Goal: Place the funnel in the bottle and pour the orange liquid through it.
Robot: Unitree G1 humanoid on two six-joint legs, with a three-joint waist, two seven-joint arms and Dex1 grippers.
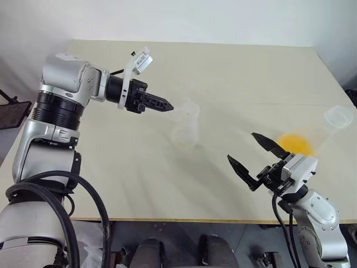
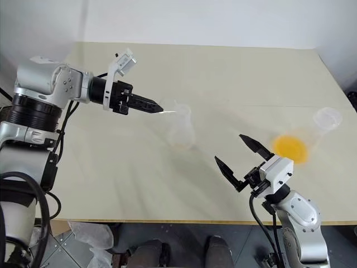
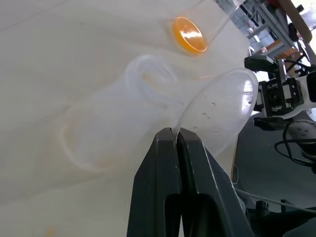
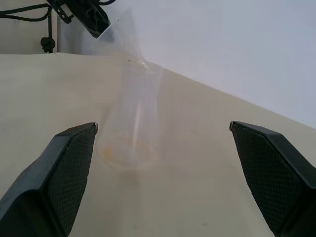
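From the head views, the left gripper [image 1: 167, 105] pinched the clear funnel [image 1: 188, 109] over the bottle [image 1: 184, 133]; the right gripper [image 1: 250, 155] was wide apart, holding nothing.

In the left wrist view, the orange liquid [image 3: 188, 34] waited unpoured.

In the right wrist view, the funnel's spout was hard to see.

Looks like a robotics lab or test cell. Plain beige table [image 1: 223, 72] against a bare white wall [image 2: 212, 22], lab-type clear glassware on it: small bottle [image 1: 184, 127] and a larger flask [image 1: 326, 128] with orange liquid [image 1: 295, 144]. Left wrist view catches metal shelving and loose cables [image 3: 291, 148] behind.
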